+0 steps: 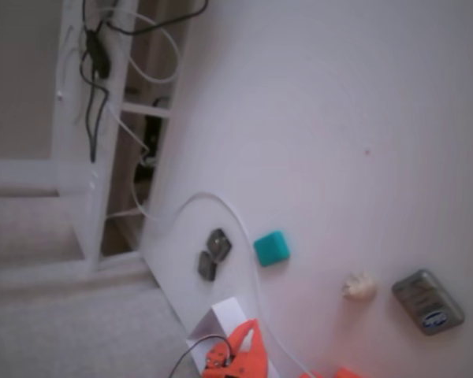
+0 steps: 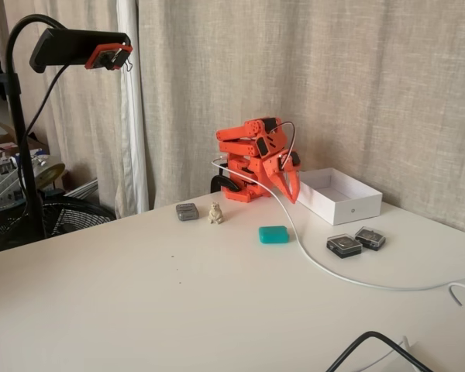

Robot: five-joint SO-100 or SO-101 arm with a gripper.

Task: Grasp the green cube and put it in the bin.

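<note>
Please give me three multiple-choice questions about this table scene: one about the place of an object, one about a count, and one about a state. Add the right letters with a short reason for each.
1. In the fixed view from the side, where does the green cube lie?
A. inside the bin
B. on the table, in front of the arm
C. on top of the grey tin

2. How many small dark grey square pieces lie on the table?
A. two
B. four
C. none

3. What is the state of the gripper?
A. it holds the green cube
B. it holds the white cable
C. it holds nothing, and hangs point down by the bin

Answers:
1 B: the cube sits on the bare table, apart from bin and tin.
2 A: one piece and another lie side by side.
3 C: nothing is between the fingers, and the cube lies away from them.
</note>
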